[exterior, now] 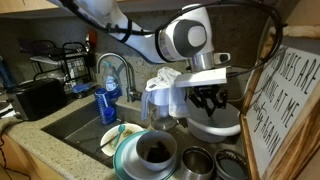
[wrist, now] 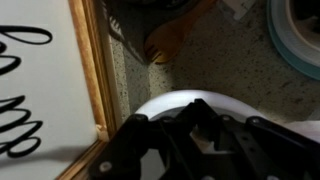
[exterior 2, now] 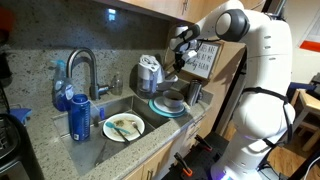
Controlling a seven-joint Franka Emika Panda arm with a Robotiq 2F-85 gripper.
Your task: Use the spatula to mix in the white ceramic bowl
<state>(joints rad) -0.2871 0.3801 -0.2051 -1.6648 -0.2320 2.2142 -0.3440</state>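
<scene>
The small white ceramic bowl, dark inside, stands on a teal plate by the sink; it also shows in an exterior view. The teal spoon lies with other cutlery in the wide shallow white bowl in the sink. My gripper hangs beside the framed sign, away from the ceramic bowl and far from the teal spoon. It sits just above another white bowl, whose rim shows in the wrist view. Its fingers meet at a point, with nothing seen between them.
A framed sign stands close by the gripper. A metal tumbler and its round lid sit near the ceramic bowl. A white pitcher, the faucet and a blue bottle stand around the sink. A dish rack is behind.
</scene>
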